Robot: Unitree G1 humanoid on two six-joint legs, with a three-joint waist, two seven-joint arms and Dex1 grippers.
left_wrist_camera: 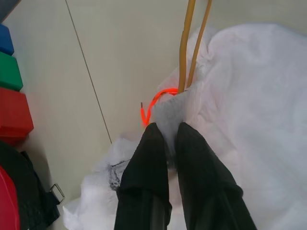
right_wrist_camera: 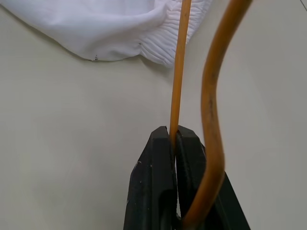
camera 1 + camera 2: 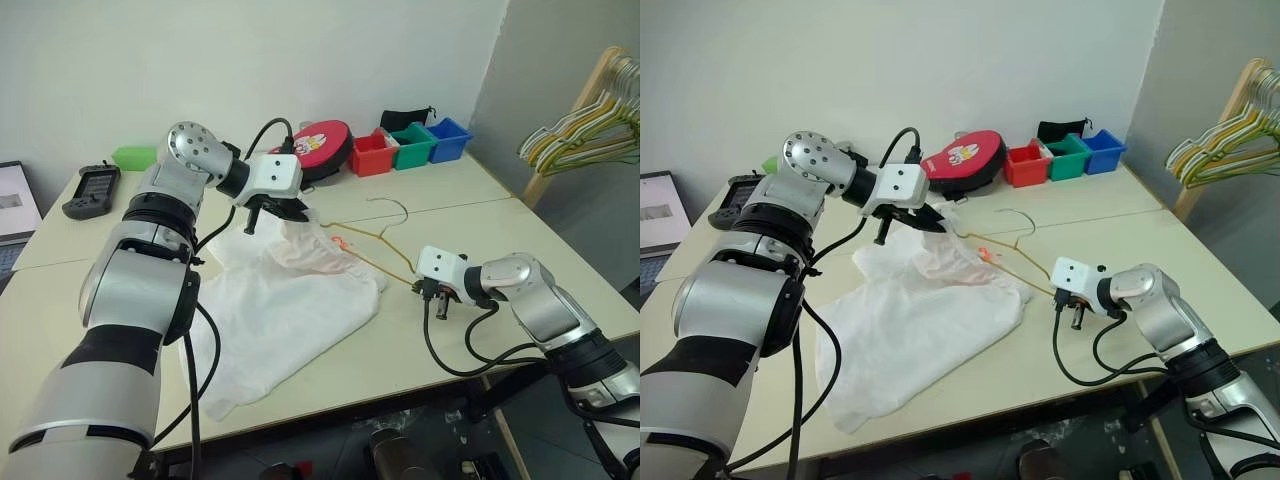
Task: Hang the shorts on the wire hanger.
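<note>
- The left gripper, just above the centre of the head view, has its two black fingers pinched together on a raised fold of the shorts, lifting that part of the cloth off the table.
- In the left wrist view a thin orange loop shows at the cloth just past the fingertips, where two strands of the wire hanger run into the gathered fabric.
- The right gripper, right of centre and lower, is clamped on one strand of the hanger's end; the right wrist view shows the thin wire nipped between its fingers, with a second, thicker-looking strand curving past beside them.
- The hanger stretches diagonally between the two grippers, its silvery hook curling above toward the far side of the table.
- The rest of the shorts lies spread and rumpled on the table, reaching toward the lower left of the frame near the front edge.
- Along the back of the table, at upper centre: a round red pouch, then red, green and blue bins.
- At the upper right edge, a bunch of coloured hangers hangs on a wooden rack.
</note>
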